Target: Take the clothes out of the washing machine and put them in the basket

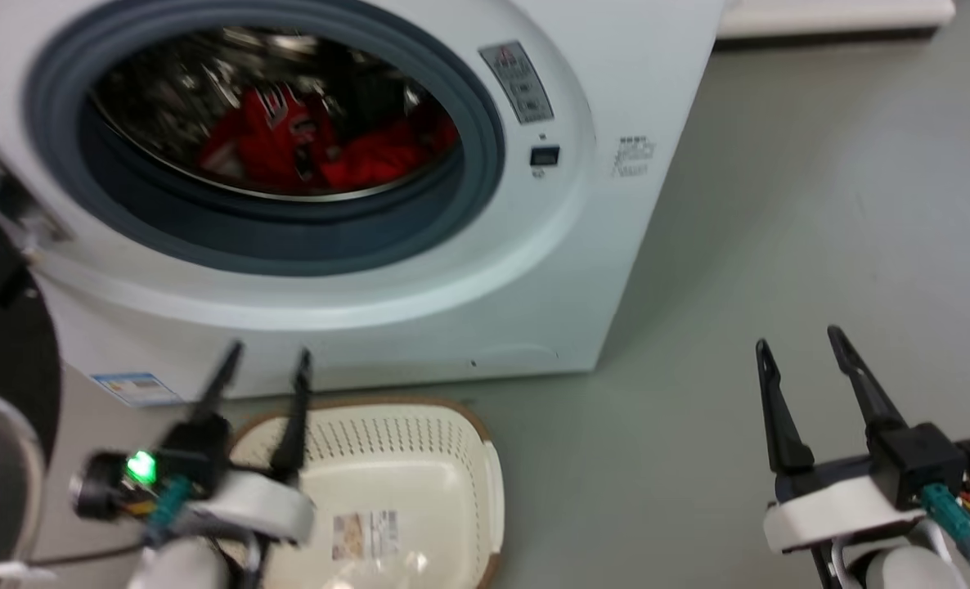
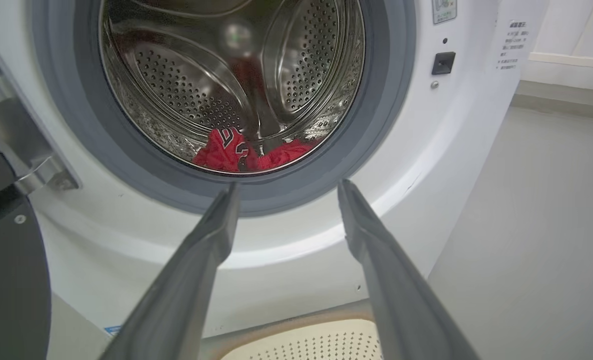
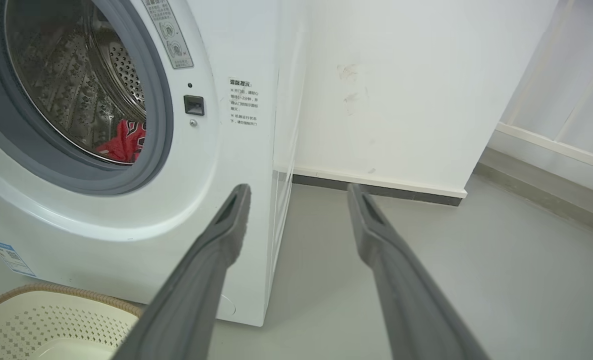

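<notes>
Splayed, empty left gripper (image 1: 271,352) and right gripper (image 1: 799,337), crumpled red clothes (image 2: 246,152) low in shiny drum (image 2: 186,90), head view reveals label (image 1: 364,533) inside basket (image 1: 419,425)

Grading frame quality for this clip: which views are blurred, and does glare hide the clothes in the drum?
Head view: motion blur throughout, worst on the left gripper; the clothes show as soft red amid reflections in the drum. Left wrist view: sharp, highlights on the steel, clothes distinct. Right wrist view: sharp, evenly lit, wide-angle bowing along the side edge of the washing machine.
</notes>
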